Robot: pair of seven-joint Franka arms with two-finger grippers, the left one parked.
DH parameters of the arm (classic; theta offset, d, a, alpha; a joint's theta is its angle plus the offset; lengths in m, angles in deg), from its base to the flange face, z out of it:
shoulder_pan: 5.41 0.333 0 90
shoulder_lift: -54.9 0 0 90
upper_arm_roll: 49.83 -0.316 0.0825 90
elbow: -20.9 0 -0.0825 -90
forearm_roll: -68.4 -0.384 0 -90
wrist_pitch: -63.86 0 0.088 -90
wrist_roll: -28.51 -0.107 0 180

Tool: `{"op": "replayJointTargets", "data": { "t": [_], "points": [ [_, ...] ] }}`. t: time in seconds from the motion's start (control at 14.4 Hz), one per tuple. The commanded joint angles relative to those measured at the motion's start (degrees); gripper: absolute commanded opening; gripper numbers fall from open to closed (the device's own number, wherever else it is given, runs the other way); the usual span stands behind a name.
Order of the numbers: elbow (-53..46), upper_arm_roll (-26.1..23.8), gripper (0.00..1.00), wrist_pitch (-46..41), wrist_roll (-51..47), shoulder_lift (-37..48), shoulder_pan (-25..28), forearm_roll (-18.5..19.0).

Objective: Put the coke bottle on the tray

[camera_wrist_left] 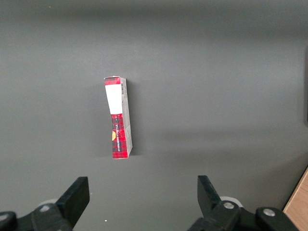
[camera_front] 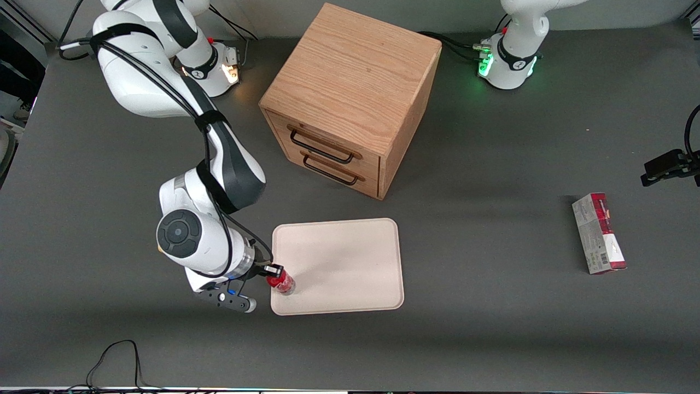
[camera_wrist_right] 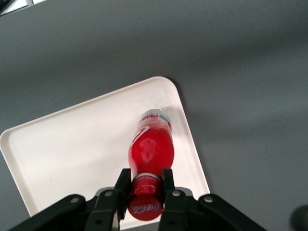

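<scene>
Black fingers of the right arm's tool (camera_wrist_right: pixel 146 190) are clamped on the neck of the coke bottle (camera_wrist_right: pixel 150 147), just under its red cap, one finger on each side. In the front view the tool (camera_front: pixel 272 270) sits at the tray's edge that faces the working arm's end of the desk, close to the tray corner nearest the front camera. The coke bottle (camera_front: pixel 281 282) is over that corner of the tray (camera_front: pixel 350 262), red body with white script logo and a clear base. From the wrist camera the clear base points down at the cream-white tray (camera_wrist_right: pixel 72 149) near its rounded corner; whether the base touches the tray surface cannot be told.

Farther from the front camera than the tray stands a wooden drawer cabinet (camera_front: pixel 353 93), turned at an angle, with two dark handles (camera_front: pixel 322 146) on its drawer fronts, which face the tray. The tray and cabinet are near but apart.

Well apart from these, toward the parked arm's end of the dark grey desk (camera_front: pixel 492 328), a red-and-grey carton (camera_front: pixel 599 233) lies flat. The left wrist view shows the same carton (camera_wrist_left: pixel 118 118) lying alone on the desk.
</scene>
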Motion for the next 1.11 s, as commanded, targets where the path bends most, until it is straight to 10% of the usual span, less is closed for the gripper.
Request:
{"op": "replayJointTargets", "data": {
  "t": [0.0,0.35,0.42,0.56,1.04],
  "points": [
    [-2.8,-0.1,0.0,0.1,-1.6,-1.8,0.2,2.0],
    [-2.4,-0.2,0.0,-0.3,-1.7,-2.8,0.2,2.6],
    [-2.3,-0.2,0.12,-0.4,-1.7,-2.9,0.2,2.6],
    [-2.3,-0.1,0.99,-0.4,-1.7,-3.0,0.4,2.7],
    [-1.4,-0.2,1.0,-6.7,0.4,0.9,-0.3,3.0]
  ]
}}
